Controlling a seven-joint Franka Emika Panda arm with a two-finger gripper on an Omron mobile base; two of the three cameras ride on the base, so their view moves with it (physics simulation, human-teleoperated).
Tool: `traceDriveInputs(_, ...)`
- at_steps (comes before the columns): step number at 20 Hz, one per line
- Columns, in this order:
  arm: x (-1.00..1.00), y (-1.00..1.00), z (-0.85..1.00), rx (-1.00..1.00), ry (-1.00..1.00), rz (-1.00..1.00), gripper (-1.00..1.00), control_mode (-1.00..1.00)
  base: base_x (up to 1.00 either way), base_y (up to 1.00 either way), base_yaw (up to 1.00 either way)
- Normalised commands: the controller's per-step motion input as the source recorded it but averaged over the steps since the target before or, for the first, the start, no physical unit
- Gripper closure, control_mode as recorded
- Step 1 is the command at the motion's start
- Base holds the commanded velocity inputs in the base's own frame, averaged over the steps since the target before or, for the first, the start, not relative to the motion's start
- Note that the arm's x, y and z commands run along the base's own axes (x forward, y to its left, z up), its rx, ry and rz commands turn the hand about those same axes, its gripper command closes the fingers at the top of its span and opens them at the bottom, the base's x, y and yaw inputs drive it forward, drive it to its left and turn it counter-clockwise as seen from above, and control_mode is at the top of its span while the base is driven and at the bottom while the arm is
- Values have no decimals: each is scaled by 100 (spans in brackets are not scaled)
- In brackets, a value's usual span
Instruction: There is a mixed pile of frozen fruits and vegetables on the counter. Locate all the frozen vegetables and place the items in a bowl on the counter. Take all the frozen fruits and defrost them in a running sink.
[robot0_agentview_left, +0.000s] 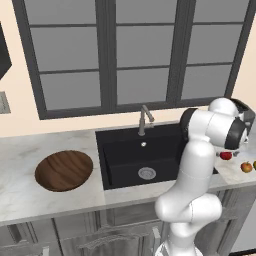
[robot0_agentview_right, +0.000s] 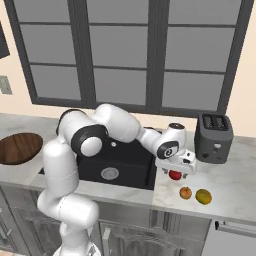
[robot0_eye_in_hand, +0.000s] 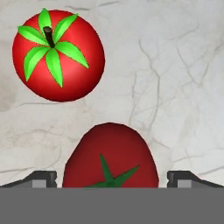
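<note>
My gripper (robot0_eye_in_hand: 112, 179) is open and hangs low over the counter (robot0_agentview_right: 227, 172) right of the sink (robot0_agentview_left: 120, 152). Its fingertips (robot0_eye_in_hand: 43, 178) straddle a lumpy red piece (robot0_eye_in_hand: 111, 153) with a small gap on each side. A smooth red tomato (robot0_eye_in_hand: 58, 56) with a green stem lies just beyond it. In the right base view my gripper (robot0_agentview_right: 175, 167) covers most of the red pieces (robot0_agentview_right: 175, 175). The orange ball (robot0_agentview_right: 185, 192) and the yellow-green ball (robot0_agentview_right: 203, 196) lie nearer the counter's front edge. The wooden bowl (robot0_agentview_left: 64, 170) sits empty left of the sink.
A dark toaster (robot0_agentview_right: 214, 137) stands behind the pile, against the wall. The brushed-metal faucet (robot0_agentview_left: 145, 120) rises at the sink's back edge, below a dark-framed window. My arm reaches across the sink's right side.
</note>
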Motion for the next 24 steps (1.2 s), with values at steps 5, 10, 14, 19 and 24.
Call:
traceDriveInputs(5,0,0,-15,0,0,0,-100,-100,0,0,0)
traceDriveInputs(10,0,0,-13,0,0,0,100,-100,0,0,0)
traceDriveInputs(14,0,0,-1,0,0,0,100,-100,0,0,0)
traceDriveInputs(19,-12,3,10,0,-1,0,100,-100,0,0,0)
traceDriveInputs(24,-14,27,31,0,-4,-1,100,-100,0,0,0)
